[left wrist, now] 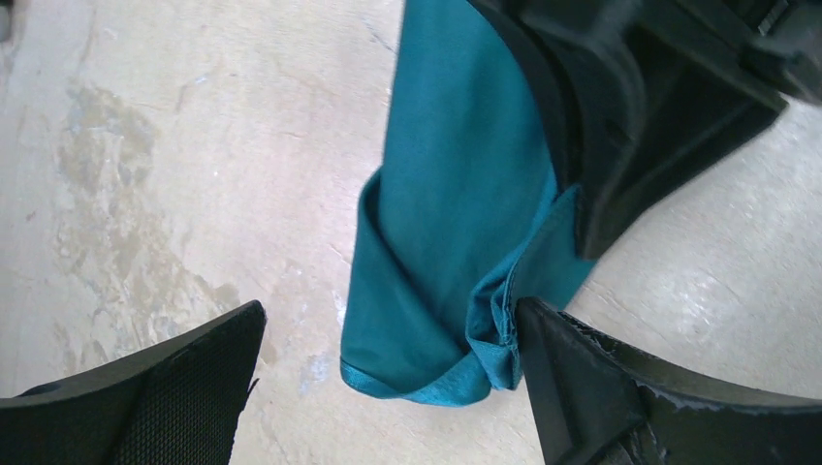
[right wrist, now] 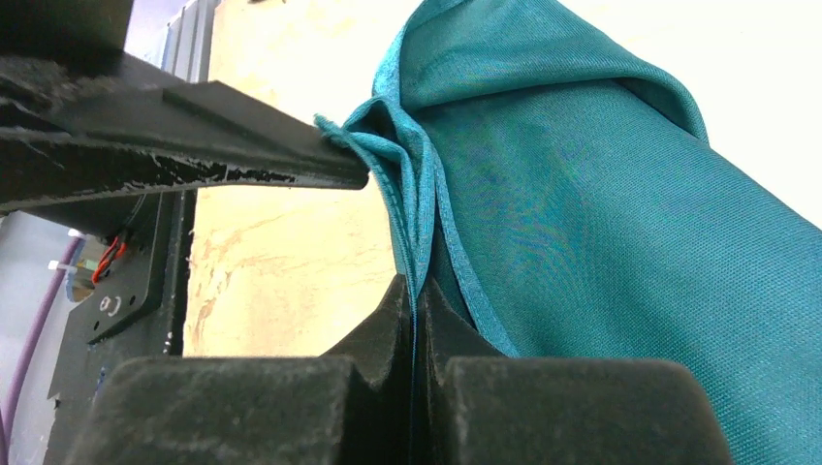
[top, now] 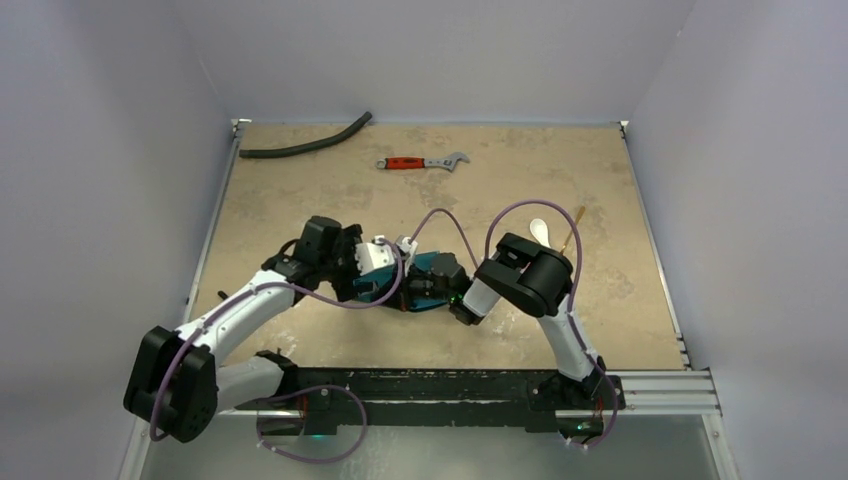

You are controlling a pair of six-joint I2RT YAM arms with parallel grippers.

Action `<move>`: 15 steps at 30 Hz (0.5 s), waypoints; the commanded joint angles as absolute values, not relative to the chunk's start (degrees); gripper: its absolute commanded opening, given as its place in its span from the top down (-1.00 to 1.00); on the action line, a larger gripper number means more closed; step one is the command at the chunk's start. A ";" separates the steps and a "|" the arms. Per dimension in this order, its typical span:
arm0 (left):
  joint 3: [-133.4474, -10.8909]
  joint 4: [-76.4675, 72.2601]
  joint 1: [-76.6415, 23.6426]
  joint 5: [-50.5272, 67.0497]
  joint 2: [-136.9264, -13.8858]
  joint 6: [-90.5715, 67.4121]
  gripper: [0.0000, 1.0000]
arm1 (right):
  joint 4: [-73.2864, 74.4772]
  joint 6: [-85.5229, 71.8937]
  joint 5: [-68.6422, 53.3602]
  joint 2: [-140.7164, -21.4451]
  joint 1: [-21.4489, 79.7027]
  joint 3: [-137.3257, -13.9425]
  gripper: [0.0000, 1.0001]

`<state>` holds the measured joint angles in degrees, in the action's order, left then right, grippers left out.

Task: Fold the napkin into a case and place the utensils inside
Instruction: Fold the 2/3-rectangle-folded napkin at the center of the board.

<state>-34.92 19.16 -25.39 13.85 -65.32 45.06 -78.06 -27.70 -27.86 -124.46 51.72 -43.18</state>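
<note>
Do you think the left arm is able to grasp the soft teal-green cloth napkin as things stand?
Probably yes: the left gripper is open, with a bunched end of the napkin between its fingers. The right gripper, shut on an edge nearby, seems not to block.

Reads as a robotics lab, a walled test cell rather than a home or a kitchen. Boxed in on the left, right and far sides by plain pale walls [top: 430, 60] around a mottled tan table [top: 300, 200]. Along the near edge, a black mounting plate [top: 430, 383] and a slotted aluminium rail [top: 665, 390], with two white-and-black robot arms bolted side by side, left arm [top: 235, 315] and right arm [top: 572, 340]. Loose purple cables [top: 445, 211] looped over the arms. At the far side, workshop oddments: a red-handled wrench [top: 420, 162] and a length of black hose [top: 305, 145].
</note>
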 commanded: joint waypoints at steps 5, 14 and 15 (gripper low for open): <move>-36.81 16.52 -23.99 14.74 -69.65 40.82 -0.97 | -69.42 -23.68 -28.56 -122.12 51.85 -45.84 1.00; -33.98 14.83 -22.95 12.73 -70.12 44.94 -0.97 | -71.13 -30.20 -36.26 -122.80 51.82 -46.66 0.99; -33.65 14.25 -22.73 12.19 -70.40 44.74 -0.97 | -72.17 -31.12 -36.62 -122.83 51.79 -46.24 0.98</move>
